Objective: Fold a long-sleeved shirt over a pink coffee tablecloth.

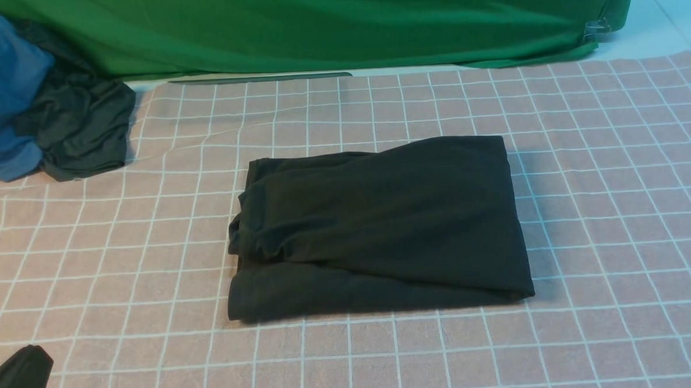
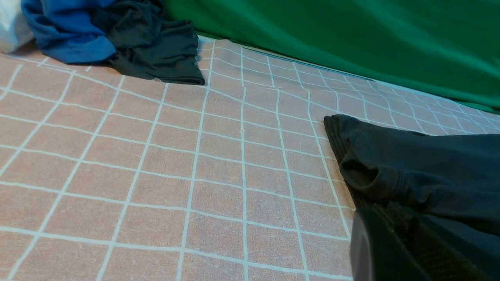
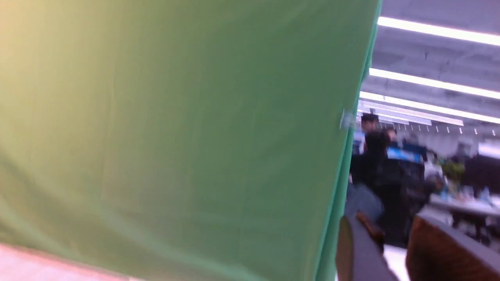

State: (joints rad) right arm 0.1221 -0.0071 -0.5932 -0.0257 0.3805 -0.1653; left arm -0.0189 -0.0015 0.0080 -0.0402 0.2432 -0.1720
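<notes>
We are looking at the long-sleeved shirt (image 1: 382,227), black and folded into a rough rectangle, lying flat at the centre of the pink coffee tablecloth (image 1: 603,218); no print or label is showing on its upper face. Its 9 o'clock edge is bunching into loose rolled layers, while the 3 o'clock edge is lying straighter. The white-gridded cloth is spreading well beyond the shirt on every side.

At about 10 o'clock from the shirt, well apart from it, a smaller dark garment (image 1: 83,132) is lying crumpled against a blue garment (image 1: 0,92), both at the cloth's far edge. Toward 12 o'clock, the green backdrop cloth (image 1: 326,25) is hanging along the rear of the table.

At roughly 8 o'clock, in the front view's near corner, we are seeing a dark part of the left gripper (image 1: 15,383); its jaws are pressed together with nothing between them, and in its own wrist view it is sitting just beside the shirt's rolled edge (image 2: 394,171). The right gripper (image 3: 390,249) is pointing up at the backdrop in a blurred wrist view, its fingers (image 3: 441,249) standing slightly apart and empty.
</notes>
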